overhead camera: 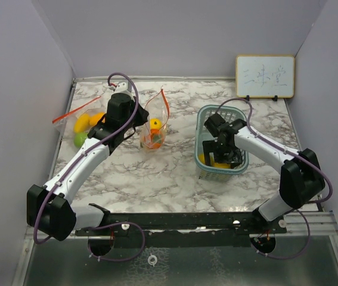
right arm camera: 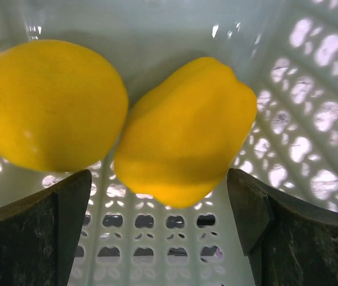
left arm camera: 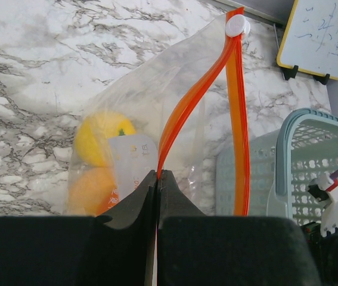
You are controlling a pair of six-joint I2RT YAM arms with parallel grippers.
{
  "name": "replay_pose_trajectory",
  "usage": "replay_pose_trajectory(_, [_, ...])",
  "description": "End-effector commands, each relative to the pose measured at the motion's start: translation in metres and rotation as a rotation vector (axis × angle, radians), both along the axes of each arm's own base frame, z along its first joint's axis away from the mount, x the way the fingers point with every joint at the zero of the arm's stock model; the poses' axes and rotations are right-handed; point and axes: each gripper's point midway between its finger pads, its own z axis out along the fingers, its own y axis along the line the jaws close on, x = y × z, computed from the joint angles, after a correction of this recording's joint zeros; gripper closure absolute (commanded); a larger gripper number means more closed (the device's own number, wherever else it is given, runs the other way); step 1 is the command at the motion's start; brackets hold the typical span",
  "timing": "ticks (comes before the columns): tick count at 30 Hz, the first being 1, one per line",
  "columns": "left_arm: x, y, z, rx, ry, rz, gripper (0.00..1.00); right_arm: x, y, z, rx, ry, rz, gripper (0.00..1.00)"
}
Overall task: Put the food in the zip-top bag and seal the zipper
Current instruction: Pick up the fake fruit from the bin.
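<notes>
Left wrist view shows the left gripper [left arm camera: 158,176] shut tight, its 2 dark fingers [left arm camera: 134,205] pinching the orange zipper strip [left arm camera: 183,113] of the zip-top bag [left arm camera: 145,89] low on its near edge. From that pinch the strip splits into 2 bands that rise to a white slider [left arm camera: 236,25] at the top, so the mouth is unsealed. Inside the clear bag, left of the fingers, a yellow fruit [left arm camera: 102,140] sits on top of an orange fruit [left arm camera: 90,190]. The bag stands on the marbled table [left arm camera: 31,71], with the pale green basket [left arm camera: 312,128] just beyond it to the right and a whiteboard [left arm camera: 321,36] at the far corner. In the right wrist view the right gripper [right arm camera: 158,182] is spread wide, its fingers [right arm camera: 43,232] down inside the basket on either side of a lobed yellow fruit [right arm camera: 186,131]; I cannot tell whether they touch it. A round yellow fruit [right arm camera: 49,104] lies against that one on its left, both resting on the perforated basket floor. From the top external view, a second clear bag [overhead camera: 67,117] lies at the far left of the table, well apart from the standing one, holding 3 more fruits: a yellow piece [overhead camera: 82,123], an orange piece [overhead camera: 96,117] and a green piece [overhead camera: 80,139].
</notes>
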Motion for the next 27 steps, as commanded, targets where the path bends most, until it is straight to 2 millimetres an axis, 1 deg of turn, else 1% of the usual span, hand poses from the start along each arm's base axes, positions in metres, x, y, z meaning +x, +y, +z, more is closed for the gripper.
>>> replay_pose_trajectory(1, [0.002, 0.002, 0.013, -0.001, -0.030, -0.001, 1.00, -0.009, -0.001, -0.024, 0.001, 0.050, -0.015, 0.04])
replay_pose_trajectory(3, [0.002, 0.003, 0.012, 0.002, -0.028, 0.003, 1.00, -0.009, 0.000, -0.031, 0.002, 0.052, -0.013, 0.05])
replay_pose_trajectory(5, [0.001, 0.003, 0.013, 0.002, -0.030, 0.002, 1.00, -0.007, 0.001, -0.037, 0.000, 0.057, -0.006, 0.14])
replay_pose_trajectory(7, [0.001, 0.004, 0.015, 0.003, -0.036, 0.004, 1.00, -0.003, 0.002, -0.040, -0.005, 0.052, -0.002, 0.29])
replay_pose_trajectory(9, [0.000, 0.005, 0.017, 0.006, -0.039, 0.005, 1.00, 0.004, 0.005, -0.034, -0.002, 0.032, -0.002, 0.46])
replay_pose_trajectory(11, [-0.001, 0.006, 0.017, 0.009, -0.041, 0.008, 1.00, 0.015, 0.007, -0.020, -0.001, -0.010, 0.002, 0.55])
replay_pose_trajectory(13, [-0.002, 0.007, 0.016, 0.011, -0.040, 0.010, 1.00, 0.029, 0.007, 0.003, -0.012, -0.066, 0.009, 0.59])
replay_pose_trajectory(15, [-0.002, 0.007, 0.018, 0.008, -0.044, 0.010, 1.00, 0.046, 0.008, 0.034, -0.020, -0.136, 0.019, 0.60])
replay_pose_trajectory(18, [-0.002, 0.007, 0.019, 0.007, -0.047, 0.009, 1.00, 0.075, 0.022, 0.094, 0.031, -0.267, 0.067, 0.61])
replay_pose_trajectory(20, [-0.001, 0.007, 0.019, 0.009, -0.050, 0.010, 1.00, 0.091, 0.040, 0.133, 0.117, -0.351, 0.117, 0.63])
replay_pose_trajectory(21, [0.000, 0.006, 0.020, 0.009, -0.052, 0.009, 1.00, 0.098, 0.053, 0.152, 0.180, -0.391, 0.141, 0.63])
replay_pose_trajectory(23, [0.000, 0.005, 0.020, 0.005, -0.053, 0.006, 1.00, 0.107, 0.085, 0.188, 0.348, -0.467, 0.215, 0.63])
replay_pose_trajectory(25, [0.001, 0.004, 0.021, 0.002, -0.053, 0.003, 1.00, 0.113, 0.114, 0.217, 0.506, -0.523, 0.252, 0.63])
replay_pose_trajectory(27, [0.001, 0.004, 0.020, 0.001, -0.052, 0.003, 1.00, 0.117, 0.138, 0.239, 0.647, -0.572, 0.294, 0.63])
